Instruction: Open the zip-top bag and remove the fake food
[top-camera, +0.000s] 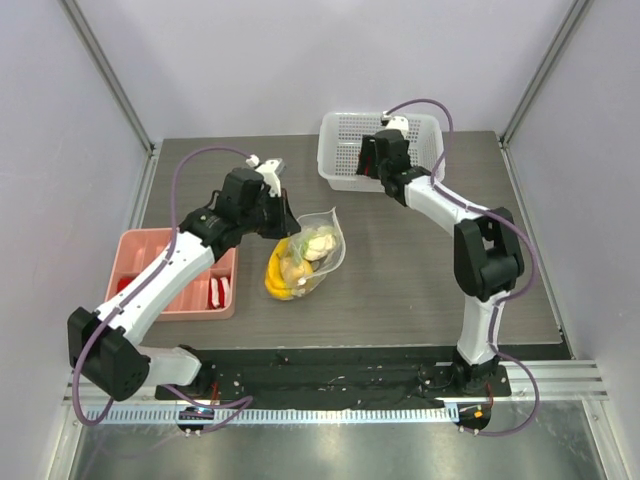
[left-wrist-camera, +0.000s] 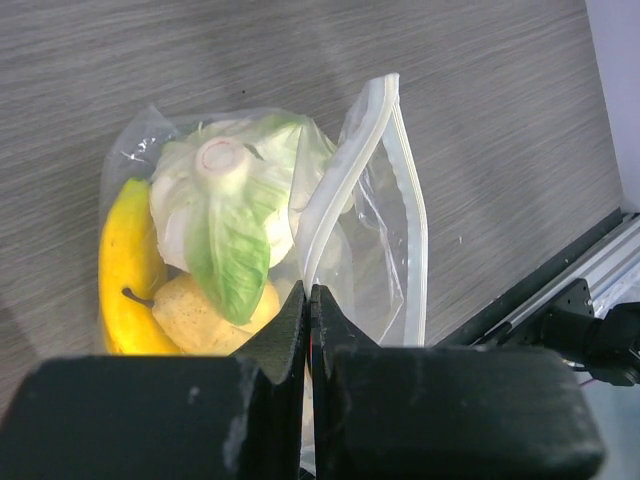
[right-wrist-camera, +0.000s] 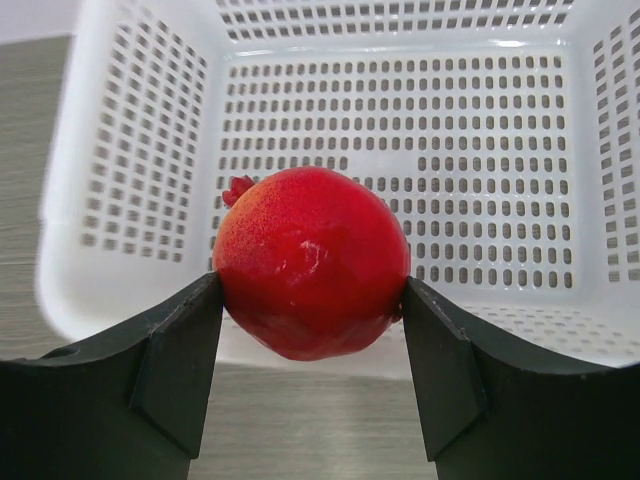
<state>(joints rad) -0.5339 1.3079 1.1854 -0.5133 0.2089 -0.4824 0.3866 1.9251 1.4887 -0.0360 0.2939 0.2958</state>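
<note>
On the dark wood-grain table (top-camera: 420, 290), near its middle, the clear crinkly zip-top bag (left-wrist-camera: 375, 230) lies with its mouth open, holding a yellow plastic banana (left-wrist-camera: 120, 270), a white cauliflower with green leaves (left-wrist-camera: 230, 200) and a yellow-orange round fruit (left-wrist-camera: 205, 315). Its film looks light, limp and slippery, so the stiffer zip strip seems the surest hold. The left pincer (left-wrist-camera: 308, 300) is pressed together on the bag's lip. The right pincer (right-wrist-camera: 310, 300), spread wide, clamps a hard, smooth red round fruit (right-wrist-camera: 310, 255) above the white perforated basket (right-wrist-camera: 120, 120).

You're working in a lab test cell: plain pale walls (top-camera: 300, 60), aluminium posts (top-camera: 108, 75), a slotted rail (top-camera: 330, 412) edging the table (top-camera: 400, 280).
</note>
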